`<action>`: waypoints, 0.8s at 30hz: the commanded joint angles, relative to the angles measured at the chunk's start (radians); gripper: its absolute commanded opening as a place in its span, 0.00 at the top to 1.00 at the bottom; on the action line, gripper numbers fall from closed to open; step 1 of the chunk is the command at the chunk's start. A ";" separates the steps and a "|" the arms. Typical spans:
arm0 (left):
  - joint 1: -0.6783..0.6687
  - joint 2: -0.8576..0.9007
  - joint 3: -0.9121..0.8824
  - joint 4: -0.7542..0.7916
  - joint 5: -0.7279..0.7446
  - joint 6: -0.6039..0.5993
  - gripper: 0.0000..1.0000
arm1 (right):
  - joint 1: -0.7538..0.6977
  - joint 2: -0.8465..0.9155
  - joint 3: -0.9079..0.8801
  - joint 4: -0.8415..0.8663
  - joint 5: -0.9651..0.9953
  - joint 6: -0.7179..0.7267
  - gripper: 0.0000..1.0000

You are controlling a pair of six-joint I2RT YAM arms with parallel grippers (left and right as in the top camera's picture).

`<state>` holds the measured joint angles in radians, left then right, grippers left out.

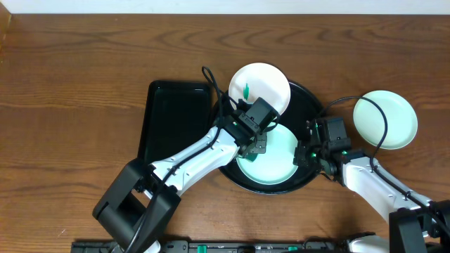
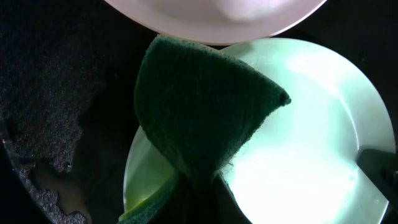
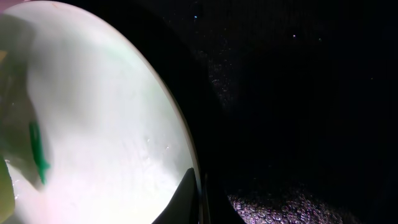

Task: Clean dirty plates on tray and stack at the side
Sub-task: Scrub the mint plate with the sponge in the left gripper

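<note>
Three plates on one wooden table (image 1: 70, 84): a smeared plate (image 1: 267, 81) top centre overlapping the round black tray (image 1: 307, 105), a mint plate (image 1: 278, 165) inside it, a third plate (image 1: 385, 119) at right. One rectangular tray (image 1: 176, 119) lies left. The left gripper (image 1: 254, 146) clamps a green scouring pad (image 2: 205, 112) over the mint plate; the right gripper (image 1: 304, 153) pinches its rim.

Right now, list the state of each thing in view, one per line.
Left gripper: shut on the green sponge, pressed on the near plate.
Right gripper: shut on the near plate's rim.
Near plate: on the round tray, pale mint.
Far plate: on the tray, green smear.
Third plate: on the table, right of the tray, no smear seen.
Rectangular tray: bare.
</note>
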<state>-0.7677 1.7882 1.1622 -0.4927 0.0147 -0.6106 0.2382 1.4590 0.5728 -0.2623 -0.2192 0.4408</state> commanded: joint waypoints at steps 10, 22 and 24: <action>-0.002 0.008 -0.030 0.039 -0.027 -0.016 0.92 | 0.012 0.002 -0.008 0.009 0.013 -0.001 0.99; -0.002 0.010 -0.060 0.076 -0.027 -0.016 0.93 | 0.012 0.002 -0.008 0.011 0.013 -0.001 0.99; -0.002 0.013 -0.061 0.076 -0.027 -0.016 0.92 | 0.012 0.002 -0.008 0.012 0.013 -0.001 0.99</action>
<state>-0.7681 1.7882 1.1156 -0.4175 0.0147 -0.6106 0.2382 1.4590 0.5728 -0.2600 -0.2192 0.4408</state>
